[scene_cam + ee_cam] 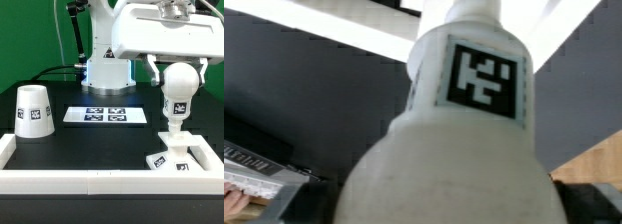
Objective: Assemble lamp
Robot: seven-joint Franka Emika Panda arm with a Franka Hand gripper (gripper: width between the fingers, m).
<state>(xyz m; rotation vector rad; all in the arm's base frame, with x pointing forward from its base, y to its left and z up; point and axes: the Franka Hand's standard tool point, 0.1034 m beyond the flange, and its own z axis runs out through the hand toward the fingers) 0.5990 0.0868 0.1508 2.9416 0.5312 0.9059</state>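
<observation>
Fingers [151, 68] spread, one each side of bulb [178, 90], each against the ball: gripping, as far as exterior view tells. Hidden in wrist view, where bulb [446, 150] fills pic, tag twd cam. Gripper [177, 72] pointing down at a slant, white wrist block above it, arm [105, 40] rising at back centre. Bulb upright on post of lamp base [176, 155], which sits on table [100, 145] at exterior view's right, just inside white wall [100, 180]. Shade [35, 110] upright, wider end down, well apart at exterior view's left. Marker board [100, 115] flat betw. the two.
</observation>
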